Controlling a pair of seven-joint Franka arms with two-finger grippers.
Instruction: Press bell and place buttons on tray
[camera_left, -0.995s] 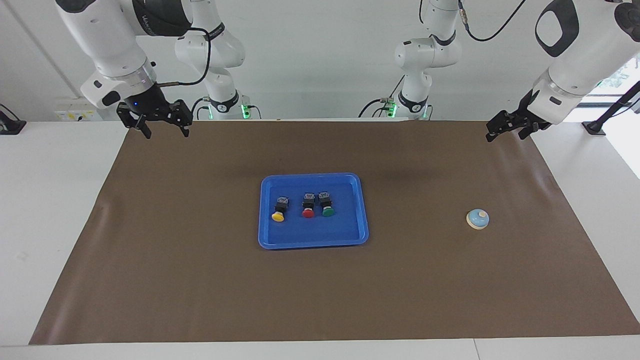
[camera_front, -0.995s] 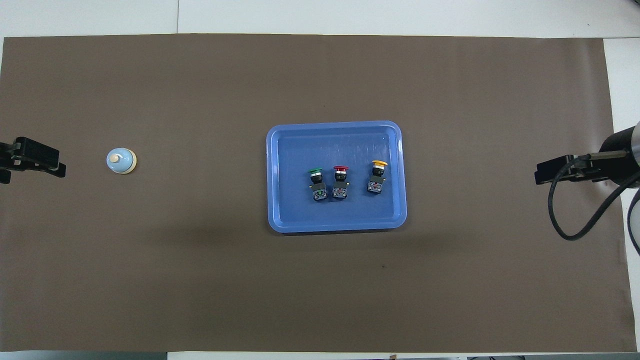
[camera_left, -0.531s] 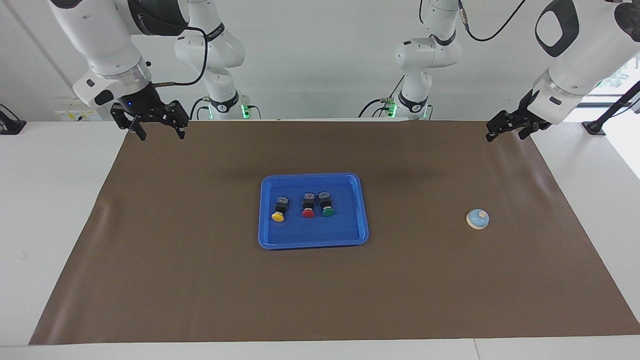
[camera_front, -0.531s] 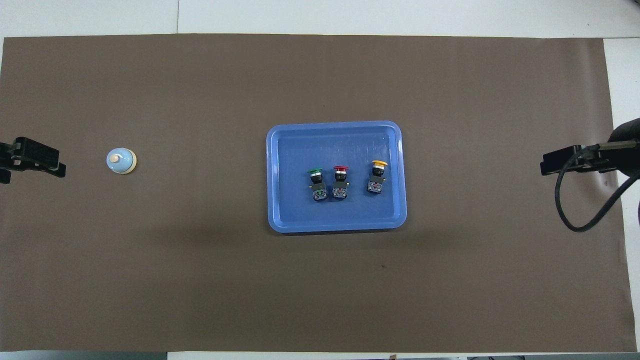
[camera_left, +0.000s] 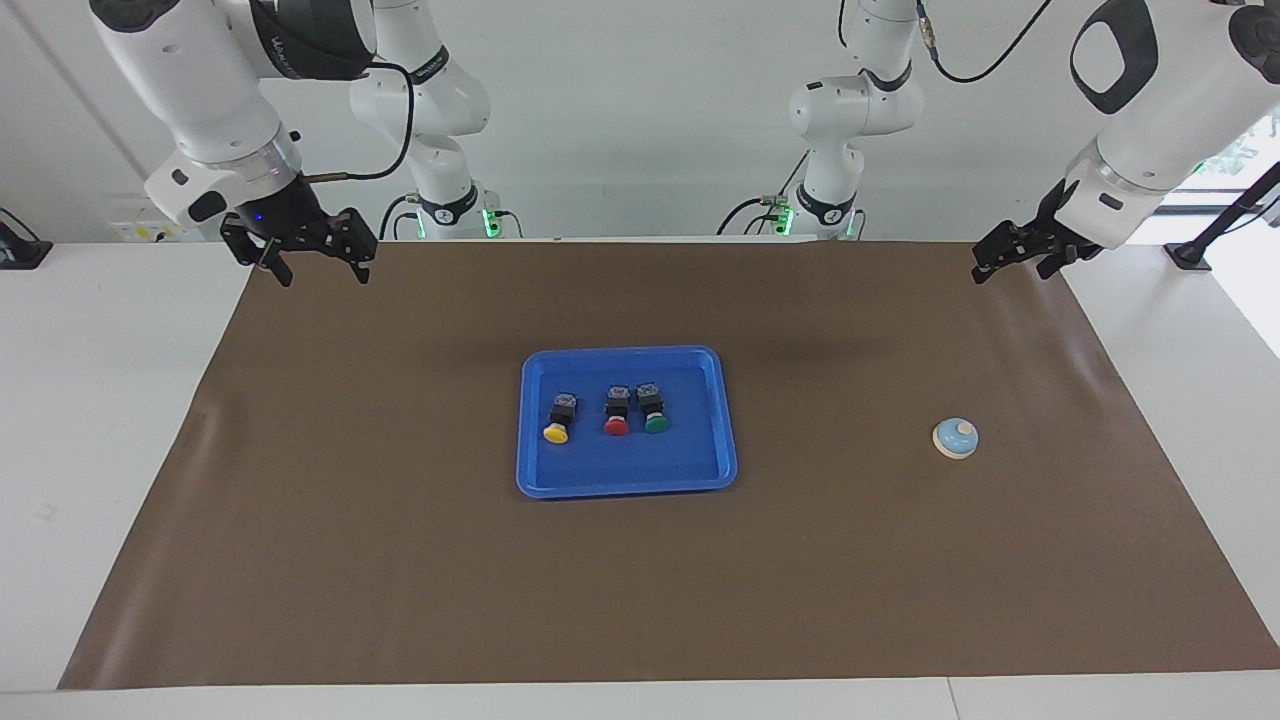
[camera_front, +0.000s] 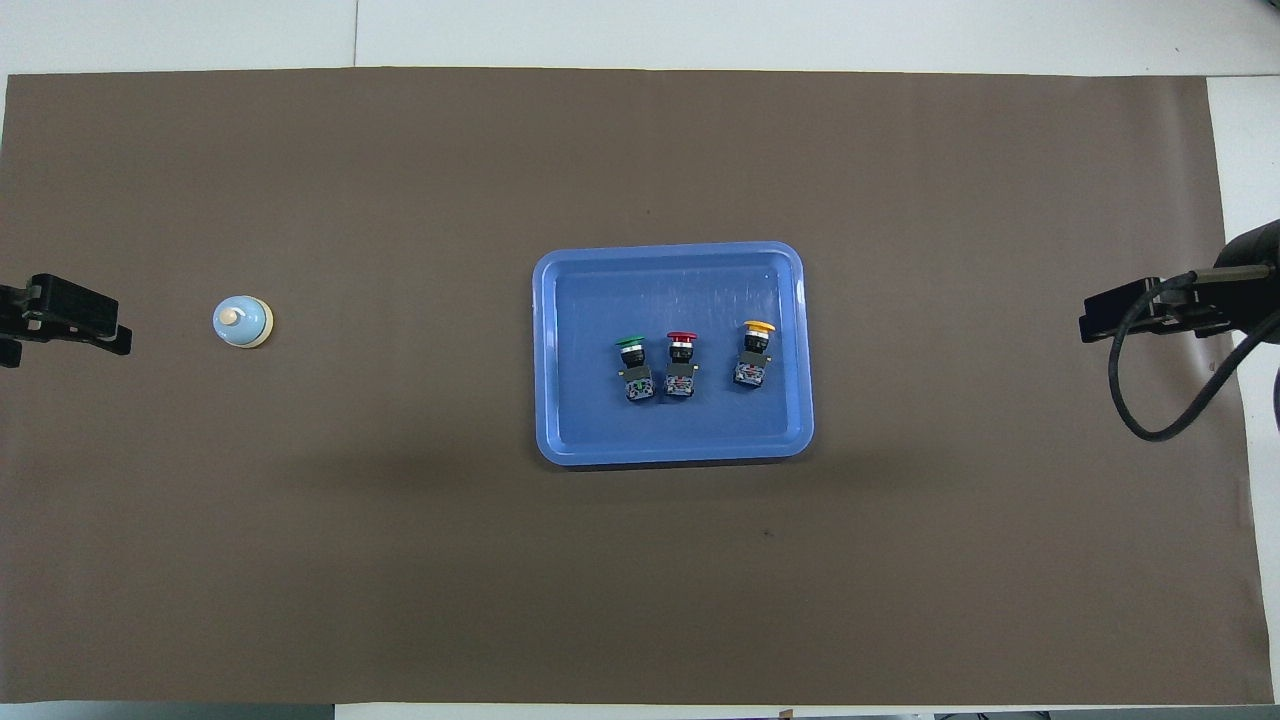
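Note:
The blue tray (camera_left: 690, 462) lies mid-table; it also shows in the overhead view (camera_front: 600, 290). Three buttons lie on their sides in it, in a row: yellow (camera_left: 558, 420), red (camera_left: 616, 414) and green (camera_left: 654, 410). The overhead view shows them too: green, red (camera_front: 680, 362), yellow. The light-blue bell (camera_left: 955, 438) stands on the mat toward the left arm's end (camera_front: 242, 322). My right gripper (camera_left: 315, 272) is open and empty, raised over the mat's edge at the right arm's end. My left gripper (camera_left: 1012, 270) is open and empty, raised over the mat's edge at its own end.
A brown mat (camera_left: 400, 560) covers most of the white table (camera_left: 100, 400). Two more robot bases (camera_left: 450, 205) stand at the table's edge nearest the robots. A black cable (camera_front: 1150, 400) hangs from the right arm.
My right gripper has barely moved. The left gripper, tray, buttons and bell have not moved.

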